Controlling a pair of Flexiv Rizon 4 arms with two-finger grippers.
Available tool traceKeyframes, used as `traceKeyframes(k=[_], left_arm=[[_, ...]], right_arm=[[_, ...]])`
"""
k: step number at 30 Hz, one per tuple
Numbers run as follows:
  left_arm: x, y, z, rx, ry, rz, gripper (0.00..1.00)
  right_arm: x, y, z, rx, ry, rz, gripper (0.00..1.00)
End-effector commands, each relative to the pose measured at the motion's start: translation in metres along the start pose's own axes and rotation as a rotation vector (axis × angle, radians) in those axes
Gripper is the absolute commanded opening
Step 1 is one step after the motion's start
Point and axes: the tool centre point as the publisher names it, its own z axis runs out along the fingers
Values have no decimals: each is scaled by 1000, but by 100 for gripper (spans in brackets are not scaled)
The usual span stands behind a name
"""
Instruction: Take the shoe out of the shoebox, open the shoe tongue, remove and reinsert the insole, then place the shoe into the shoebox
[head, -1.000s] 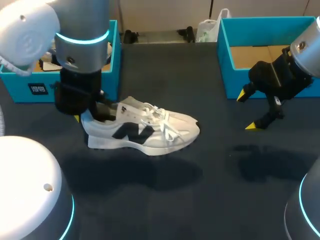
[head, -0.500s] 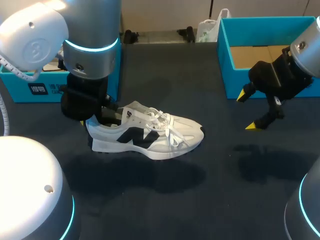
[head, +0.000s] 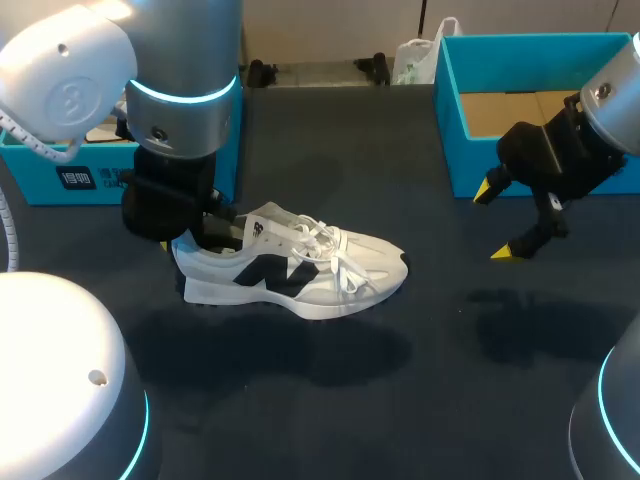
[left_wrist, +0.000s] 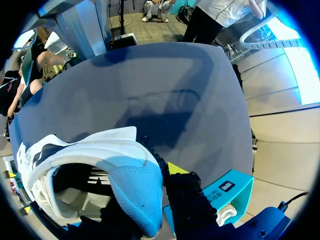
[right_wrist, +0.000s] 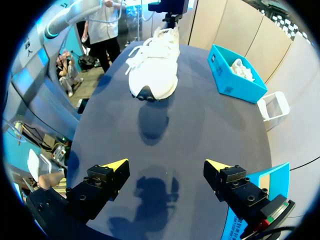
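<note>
Here, one shoe (head: 300, 265), two blue boxes (head: 40, 180) (head: 465, 165): left fingers (left_wrist: 175, 167) clamp its heel, right fingers (right_wrist: 112, 165) spread apart.

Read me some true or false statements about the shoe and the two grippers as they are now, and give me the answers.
1. The shoe is held in the air above the table. True.
2. The right gripper is shut on the shoe's toe. False: it is open and empty, well away from the shoe.
3. The left gripper is shut on the shoe's heel. True.
4. The shoe sits in a box. False: it is outside the right box, in the air.
</note>
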Motion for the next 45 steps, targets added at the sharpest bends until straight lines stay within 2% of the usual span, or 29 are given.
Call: traceKeyframes(k=[1, 8, 12, 14, 20, 26, 35, 45], left_arm=[[0, 1, -1, 1, 0, 0, 0], [-9, 9, 16, 34, -5, 1, 0], [-18, 12, 26, -11, -8, -24, 0], [-23, 15, 32, 6, -14, -29, 0], [-39, 28, 54, -19, -86, -116, 0], [-54, 40, 74, -44, -112, -147, 0], [-80, 56, 107, -102, -74, -120, 0], [-94, 66, 138, -100, -40, -85, 0]], right_arm=[[1, 0, 1, 3, -2, 1, 100], [1, 0, 1, 3, -2, 1, 100], [1, 0, 1, 3, -2, 1, 100], [1, 0, 1, 3, -2, 1, 100], [1, 0, 1, 3, -2, 1, 100], [1, 0, 1, 3, -2, 1, 100], [1, 0, 1, 3, -2, 1, 100], [1, 0, 1, 3, -2, 1, 100]])
